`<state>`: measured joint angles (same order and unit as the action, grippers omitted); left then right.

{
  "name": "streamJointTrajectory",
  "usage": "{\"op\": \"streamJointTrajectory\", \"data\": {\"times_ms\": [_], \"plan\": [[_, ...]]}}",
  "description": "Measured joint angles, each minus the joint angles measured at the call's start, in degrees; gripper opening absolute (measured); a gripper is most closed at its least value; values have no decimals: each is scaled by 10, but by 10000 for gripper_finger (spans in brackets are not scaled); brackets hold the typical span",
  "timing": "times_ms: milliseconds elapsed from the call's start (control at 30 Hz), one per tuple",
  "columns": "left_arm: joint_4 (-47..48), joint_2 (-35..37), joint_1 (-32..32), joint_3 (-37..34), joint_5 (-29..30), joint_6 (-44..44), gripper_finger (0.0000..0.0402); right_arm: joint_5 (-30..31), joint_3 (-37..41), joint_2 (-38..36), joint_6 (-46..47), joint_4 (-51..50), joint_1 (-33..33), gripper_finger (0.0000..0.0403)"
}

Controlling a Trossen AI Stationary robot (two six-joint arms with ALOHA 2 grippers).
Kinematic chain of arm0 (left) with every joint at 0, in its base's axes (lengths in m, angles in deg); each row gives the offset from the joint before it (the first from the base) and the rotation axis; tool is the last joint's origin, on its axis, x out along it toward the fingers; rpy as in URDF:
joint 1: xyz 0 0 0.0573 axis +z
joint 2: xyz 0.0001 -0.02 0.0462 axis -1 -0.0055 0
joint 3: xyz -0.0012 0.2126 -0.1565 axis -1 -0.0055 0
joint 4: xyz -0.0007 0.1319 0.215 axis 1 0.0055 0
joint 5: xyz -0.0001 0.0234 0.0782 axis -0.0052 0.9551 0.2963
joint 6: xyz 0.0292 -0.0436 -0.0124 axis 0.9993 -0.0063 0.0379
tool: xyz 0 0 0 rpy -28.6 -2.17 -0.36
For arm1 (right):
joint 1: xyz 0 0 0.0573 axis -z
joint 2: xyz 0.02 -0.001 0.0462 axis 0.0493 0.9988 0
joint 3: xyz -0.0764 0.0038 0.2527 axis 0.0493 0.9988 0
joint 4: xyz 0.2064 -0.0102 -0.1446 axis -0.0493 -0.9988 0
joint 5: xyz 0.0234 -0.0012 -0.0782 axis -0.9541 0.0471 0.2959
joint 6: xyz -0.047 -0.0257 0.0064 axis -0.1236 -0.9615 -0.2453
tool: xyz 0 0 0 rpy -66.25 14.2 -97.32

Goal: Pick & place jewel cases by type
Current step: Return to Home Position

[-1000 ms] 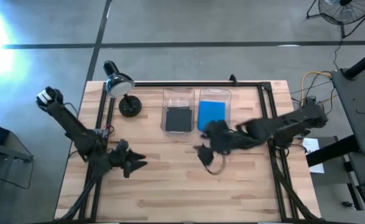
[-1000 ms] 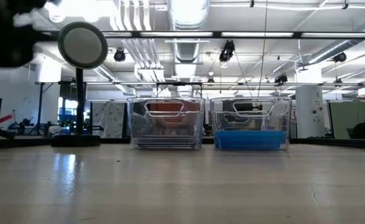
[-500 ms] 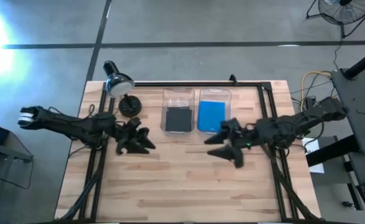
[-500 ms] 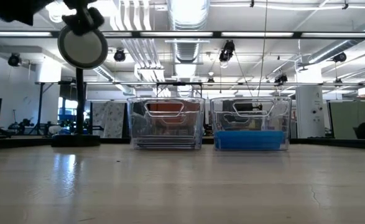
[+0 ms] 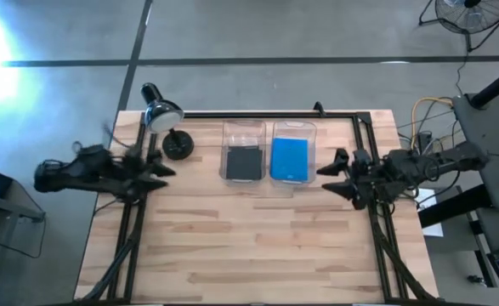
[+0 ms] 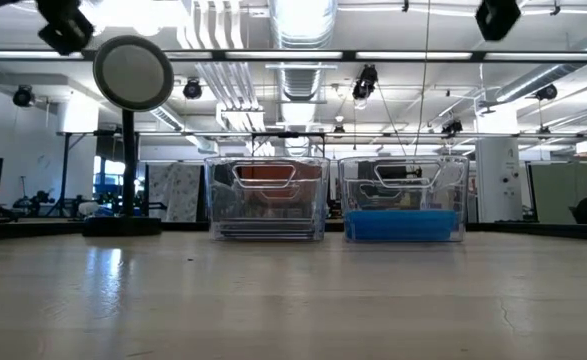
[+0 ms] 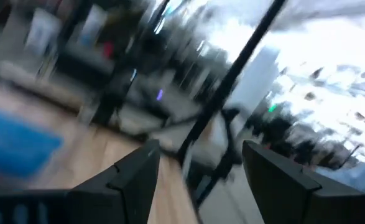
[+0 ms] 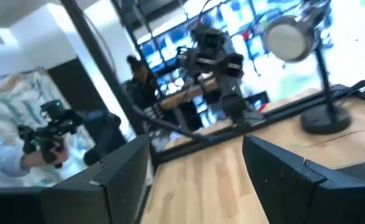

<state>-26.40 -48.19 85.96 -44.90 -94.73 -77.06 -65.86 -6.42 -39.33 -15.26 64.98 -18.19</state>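
Along the table (image 5: 249, 246)'s far edge, black jewel cases (image 5: 243, 161) sit in your left bin (image 5: 243, 126), blue jewel cases (image 5: 289, 159) in the right bin (image 5: 294, 126). Nothing else needs carrying: left gripper (image 5: 159, 169) and right gripper (image 5: 327, 177) flank the side edges, seemingly spread, empty.

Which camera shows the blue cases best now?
The high view: it looks straight down on the blue cases lying flat in their clear bin. The low view shows the blue cases only edge-on, as a band. The left wrist view is blurred; the right wrist view misses them.
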Motion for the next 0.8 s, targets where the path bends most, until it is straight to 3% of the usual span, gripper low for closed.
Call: {"op": "streamJointTrajectory", "data": {"times_ms": [200, 400, 467, 600, 800], "plan": [[19, 89, 0, -58, 10, 26, 213, 76, 131, -83, -10, 86, 11, 249], [-3, 117, 0, -161, 92, -1, 213, 58, 264, -123, -55, 288, 12, 256], [-19, 115, 0, -181, 129, -11, 213, 63, 298, -133, -57, 312, 11, 258], [-29, 94, 0, -233, 145, -19, 213, 73, 301, -142, -57, 217, 11, 261], [-88, 43, 0, -241, 130, -18, 213, 71, 303, -135, -57, 99, 11, 254]]}}
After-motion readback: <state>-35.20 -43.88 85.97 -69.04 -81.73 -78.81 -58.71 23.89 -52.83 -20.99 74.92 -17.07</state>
